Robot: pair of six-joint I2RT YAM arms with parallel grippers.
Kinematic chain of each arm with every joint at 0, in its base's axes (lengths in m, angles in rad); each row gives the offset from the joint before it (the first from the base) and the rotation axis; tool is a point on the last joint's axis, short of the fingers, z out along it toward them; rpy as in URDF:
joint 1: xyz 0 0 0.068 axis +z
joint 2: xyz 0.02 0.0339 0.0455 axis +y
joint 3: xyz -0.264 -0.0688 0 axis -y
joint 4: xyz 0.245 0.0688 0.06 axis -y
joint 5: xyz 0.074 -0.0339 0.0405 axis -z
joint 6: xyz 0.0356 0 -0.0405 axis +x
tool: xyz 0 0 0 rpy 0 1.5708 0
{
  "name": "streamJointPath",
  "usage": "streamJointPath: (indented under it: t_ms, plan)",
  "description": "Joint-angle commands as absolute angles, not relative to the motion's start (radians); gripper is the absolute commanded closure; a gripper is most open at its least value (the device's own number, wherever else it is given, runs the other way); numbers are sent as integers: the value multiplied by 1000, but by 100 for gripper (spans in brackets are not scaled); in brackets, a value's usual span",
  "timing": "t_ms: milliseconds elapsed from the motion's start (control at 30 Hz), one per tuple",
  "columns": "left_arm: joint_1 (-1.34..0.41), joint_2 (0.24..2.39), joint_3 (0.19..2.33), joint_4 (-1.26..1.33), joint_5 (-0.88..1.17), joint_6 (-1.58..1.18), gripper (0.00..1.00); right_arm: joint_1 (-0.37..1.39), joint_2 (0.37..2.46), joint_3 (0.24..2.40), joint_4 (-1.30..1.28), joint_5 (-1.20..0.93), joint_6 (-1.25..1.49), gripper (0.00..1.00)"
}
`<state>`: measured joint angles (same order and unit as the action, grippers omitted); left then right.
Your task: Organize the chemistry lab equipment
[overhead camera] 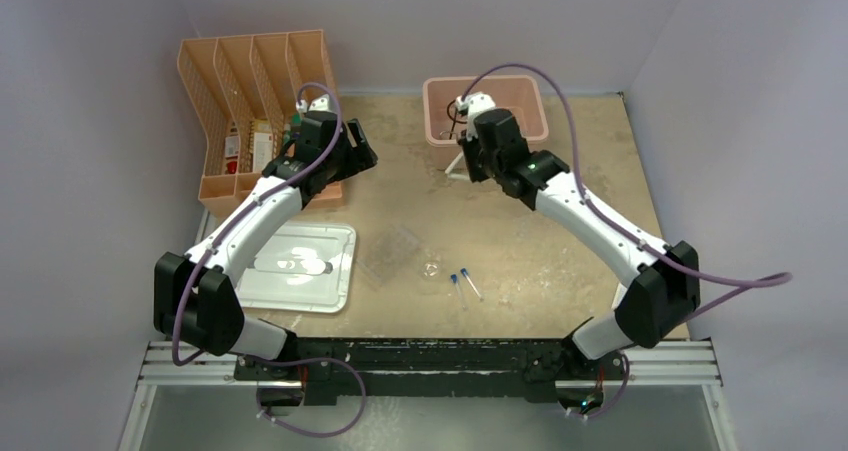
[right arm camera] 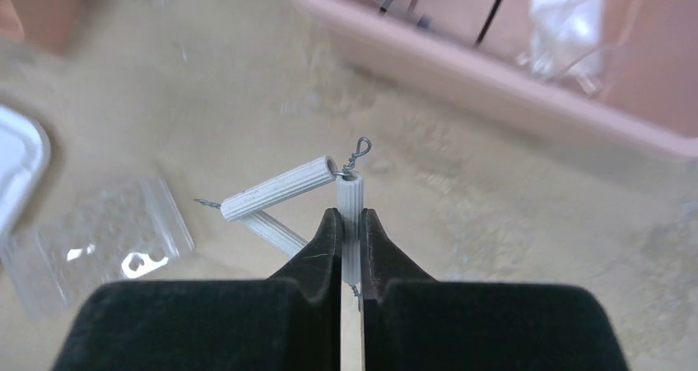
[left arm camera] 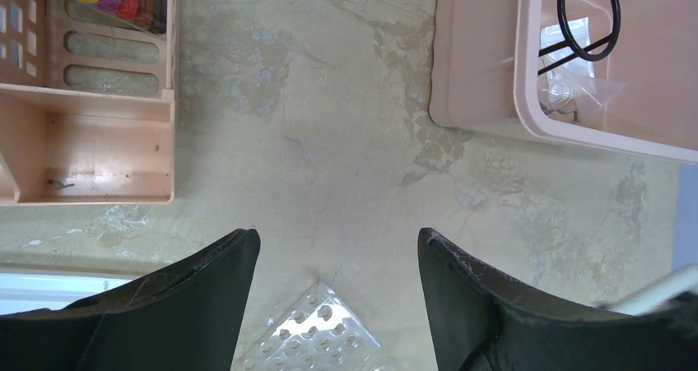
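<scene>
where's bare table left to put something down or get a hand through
Free: the strip between the organizer and the pink bin, and the near patch right of the vials, partly under the right arm. Crowded: near centre, where lid, clear tray, dish and vials lie close together.

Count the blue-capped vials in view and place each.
2. One vial lies on the table beside the glass dish; the second vial lies just past it. Others may be hidden.

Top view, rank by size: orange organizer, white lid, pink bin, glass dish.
1. Orange slotted plastic organizer
2. Flat white rectangular lid and pink plastic bin: look alike, both partly hidden
3. Tiny clear glass dish
</scene>
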<state>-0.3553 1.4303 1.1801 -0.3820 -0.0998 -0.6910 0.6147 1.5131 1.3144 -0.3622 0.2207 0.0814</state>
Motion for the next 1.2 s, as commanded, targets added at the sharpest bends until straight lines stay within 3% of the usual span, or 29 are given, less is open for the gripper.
streamJointPath:
  t_ms: [0, 200, 500, 833, 1167]
  plan:
    - [-359, 1391, 1185, -348, -118, -676, 29, 565, 1476, 1410, -302, 288, 59, 100]
    - [-359, 1399, 1186, -348, -117, -678, 29, 424, 1529, 1540, -233, 269, 54, 100]
    - [-359, 1405, 1201, -357, -130, -685, 29, 305, 1793, 1752, -228, 339, 53, 100]
    - [-359, 1417, 1225, -380, -159, -688, 29, 272, 2081, 1963, -258, 516, 63, 100]
    - [-359, 1439, 1253, -408, -189, -670, 29, 259, 2274, 2079, -246, 426, 53, 100]
